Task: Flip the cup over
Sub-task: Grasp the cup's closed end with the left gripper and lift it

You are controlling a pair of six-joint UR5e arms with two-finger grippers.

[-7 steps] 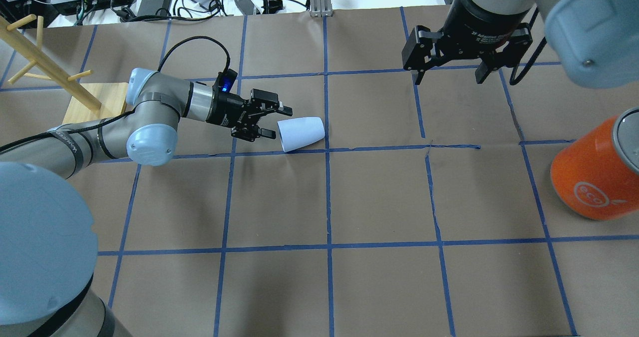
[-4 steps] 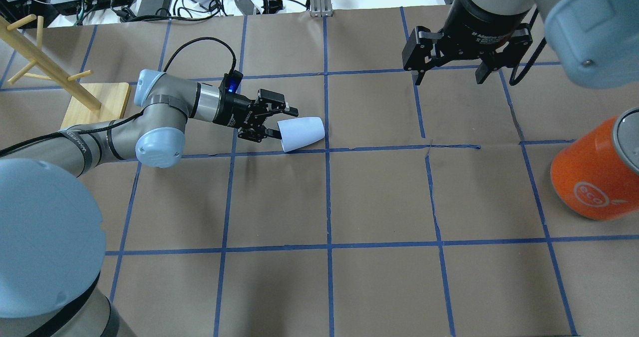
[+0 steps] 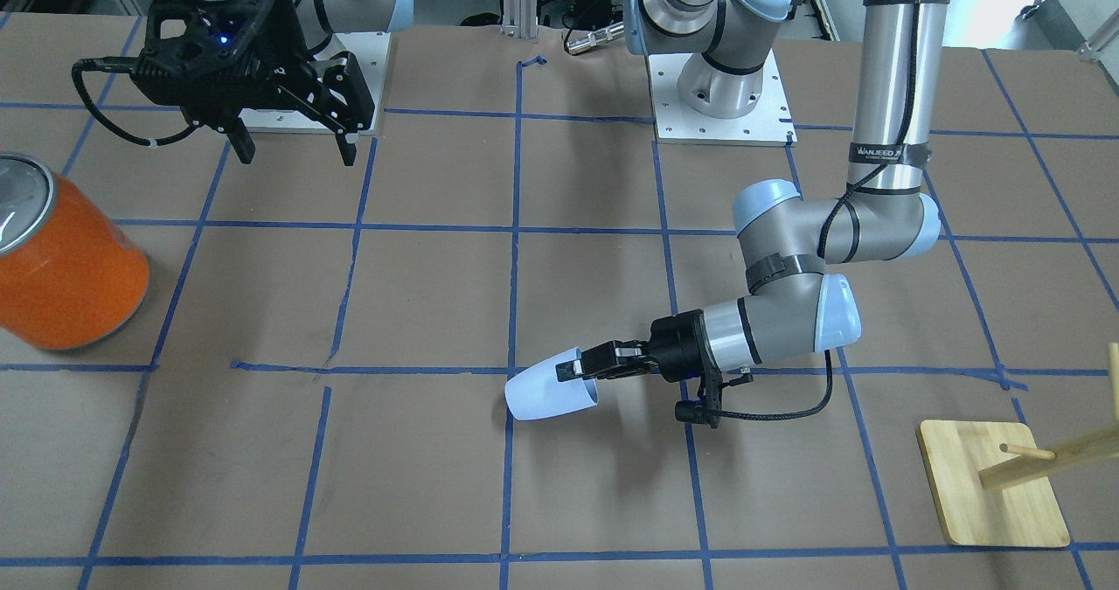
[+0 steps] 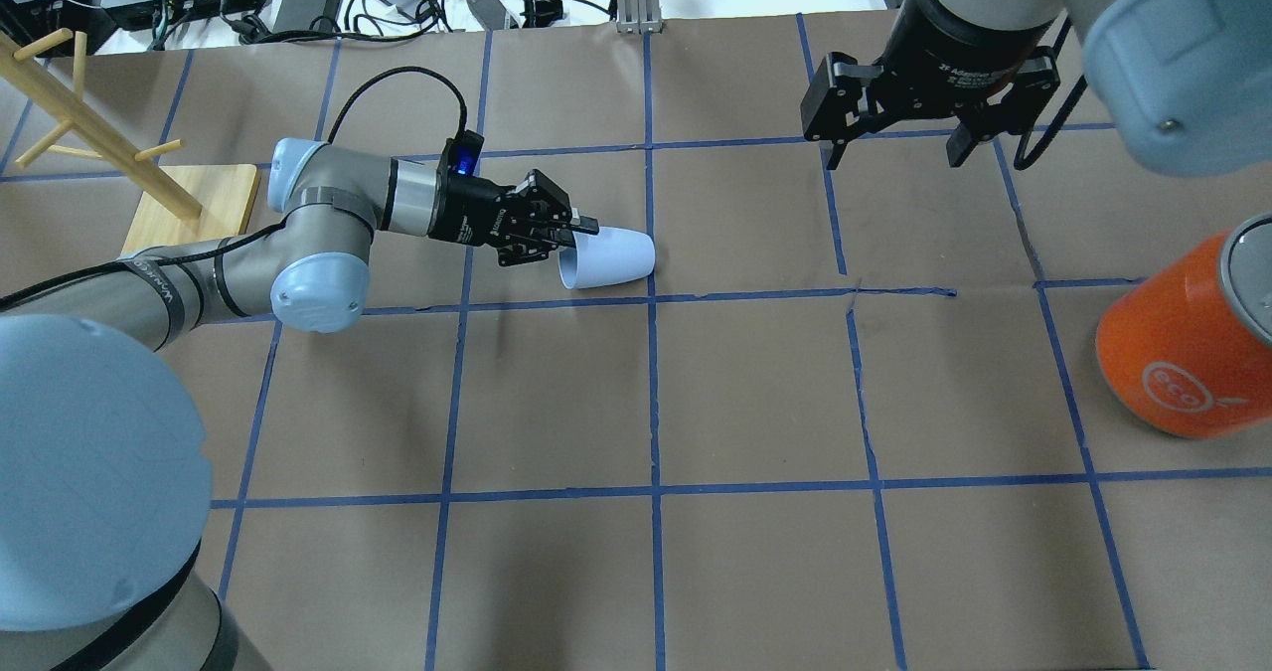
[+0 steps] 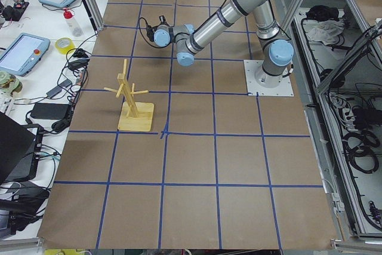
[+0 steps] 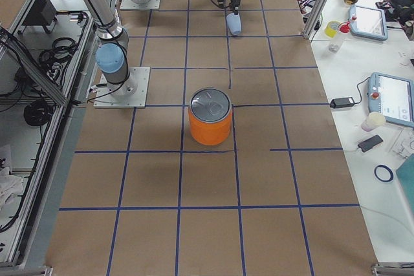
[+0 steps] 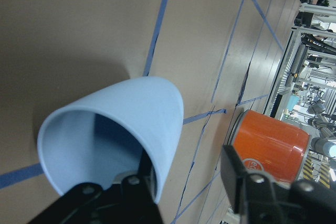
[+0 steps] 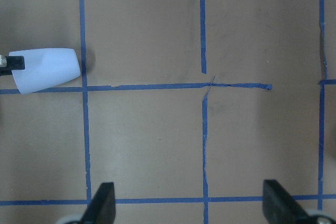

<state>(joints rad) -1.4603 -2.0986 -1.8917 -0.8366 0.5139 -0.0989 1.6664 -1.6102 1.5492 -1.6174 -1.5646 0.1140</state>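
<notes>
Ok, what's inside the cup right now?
One finger of the left hand sits just inside the cup mouth, by its wall; the other finger is outside. The rest of the interior that shows is bare. The part behind that finger is covered.

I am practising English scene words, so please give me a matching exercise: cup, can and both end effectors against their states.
1 cup
2 can
3 left end effector
4 right end effector

a stands upright on the table
b lies on its side
c at the cup's rim
d open, far from the cup

Pairs: 1-b, 2-a, 3-c, 4-d
</notes>
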